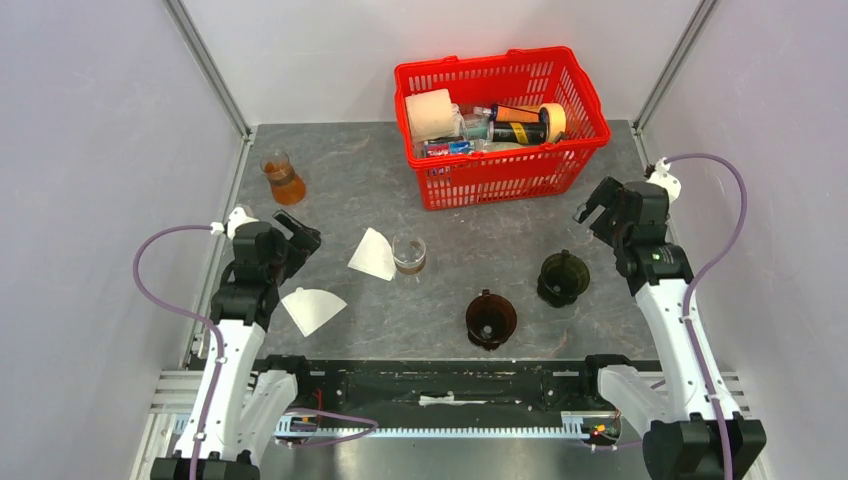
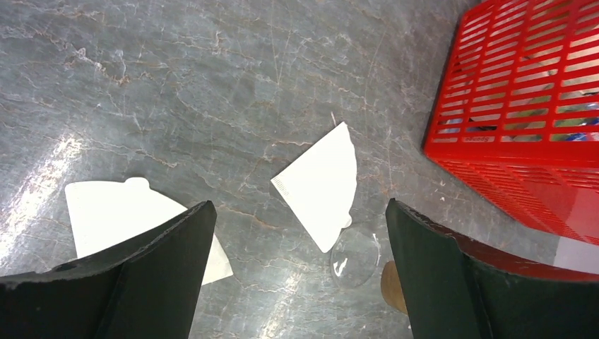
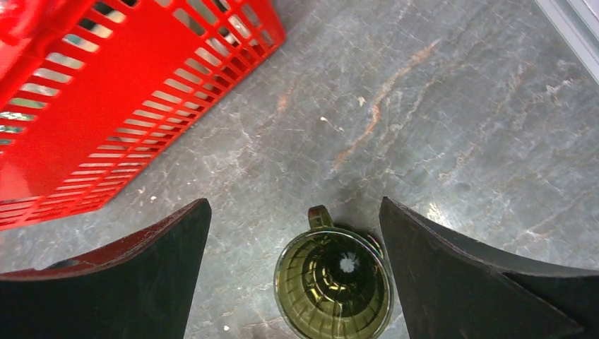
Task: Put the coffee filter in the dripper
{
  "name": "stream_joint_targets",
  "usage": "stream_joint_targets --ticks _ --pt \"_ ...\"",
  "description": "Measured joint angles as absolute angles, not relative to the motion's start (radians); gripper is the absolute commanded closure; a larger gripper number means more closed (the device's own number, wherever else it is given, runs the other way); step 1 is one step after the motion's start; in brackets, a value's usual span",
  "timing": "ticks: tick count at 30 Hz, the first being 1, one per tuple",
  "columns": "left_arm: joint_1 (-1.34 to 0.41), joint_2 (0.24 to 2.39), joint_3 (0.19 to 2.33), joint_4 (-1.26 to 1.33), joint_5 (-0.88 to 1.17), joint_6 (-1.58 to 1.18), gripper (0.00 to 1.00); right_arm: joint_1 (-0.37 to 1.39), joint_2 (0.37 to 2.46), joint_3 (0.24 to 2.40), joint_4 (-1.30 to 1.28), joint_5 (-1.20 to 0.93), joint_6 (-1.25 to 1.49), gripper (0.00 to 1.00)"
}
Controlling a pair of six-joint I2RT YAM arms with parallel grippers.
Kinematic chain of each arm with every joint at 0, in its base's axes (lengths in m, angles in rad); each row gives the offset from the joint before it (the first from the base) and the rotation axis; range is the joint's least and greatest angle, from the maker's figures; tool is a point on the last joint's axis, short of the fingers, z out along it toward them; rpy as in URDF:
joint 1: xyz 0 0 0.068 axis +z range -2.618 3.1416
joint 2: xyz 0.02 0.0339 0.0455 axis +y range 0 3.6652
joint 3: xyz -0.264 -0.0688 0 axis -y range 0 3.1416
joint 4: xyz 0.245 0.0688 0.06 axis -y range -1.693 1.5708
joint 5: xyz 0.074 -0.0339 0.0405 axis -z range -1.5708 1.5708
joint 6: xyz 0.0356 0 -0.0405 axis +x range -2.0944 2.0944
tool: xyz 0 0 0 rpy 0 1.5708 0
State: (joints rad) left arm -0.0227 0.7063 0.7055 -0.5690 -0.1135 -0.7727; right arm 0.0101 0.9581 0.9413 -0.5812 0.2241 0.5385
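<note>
You're seeing one coffee filter [image 1: 373,254] lying flat in front of the red basket [image 1: 500,175], just beside a glass cup [image 1: 409,254] — a second filter [image 1: 313,308] is lying farther from it. The green dripper [image 1: 563,277] and brown dripper [image 1: 491,319] are standing in front of the basket's right half. Your left gripper [image 1: 300,232] and right gripper [image 1: 597,205] are both hanging released, jaws spread.

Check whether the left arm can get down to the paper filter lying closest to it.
Probably yes. The left fingers hover open, and the near filter lies flat on the table close by, with nothing on top or between. The other filter sits by the glass, apart from it.
</note>
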Motion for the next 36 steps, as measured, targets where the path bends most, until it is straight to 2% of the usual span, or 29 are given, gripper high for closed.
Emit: stream_joint_targets --ticks 8,11,18,28,36 --pt "-0.023 0.83 0.706 -0.568 -0.081 -0.773 0.05 0.01 0.872 0.859 -0.494 0.167 0.523 0.03" --pt "-0.023 0.895 0.704 -0.551 -0.05 -0.773 0.08 0.01 0.888 0.857 -0.477 0.136 0.519 0.03" --pt "-0.056 1.132 0.704 -0.501 0.01 -0.772 0.09 0.01 0.978 0.857 -0.472 0.083 0.512 0.03" --pt "-0.284 1.436 0.846 -0.519 -0.104 -0.769 0.14 0.01 0.986 0.857 -0.479 0.071 0.503 0.03" --pt "-0.324 1.508 0.928 -0.539 -0.158 -0.766 0.15 0.01 0.979 0.857 -0.479 0.07 0.496 0.03"
